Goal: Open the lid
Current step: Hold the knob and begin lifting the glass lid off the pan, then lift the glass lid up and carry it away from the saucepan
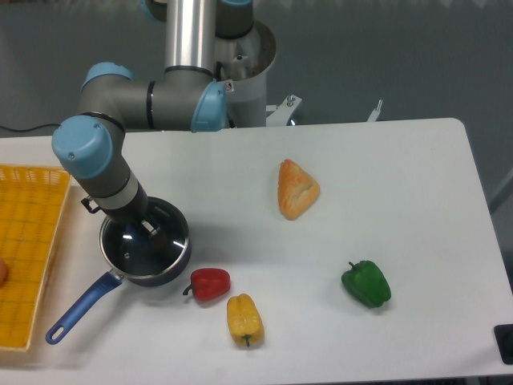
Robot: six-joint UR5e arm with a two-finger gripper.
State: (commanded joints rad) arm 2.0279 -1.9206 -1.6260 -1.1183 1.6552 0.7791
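The lid (138, 250), a glass disc with a thin metal rim, lies over the dark saucepan (172, 268) at the table's left, about level with the rim. My gripper (150, 230) reaches down onto the lid's middle. Its fingers are closed where the knob sits, and they hide most of the knob. The pan's long blue handle (80, 309) points toward the front left.
A yellow basket (28, 249) stands at the left edge. A red pepper (211, 283) and a yellow pepper (244, 318) lie just right of the pan. A pastry (296, 188) lies mid-table and a green pepper (366, 283) to the right.
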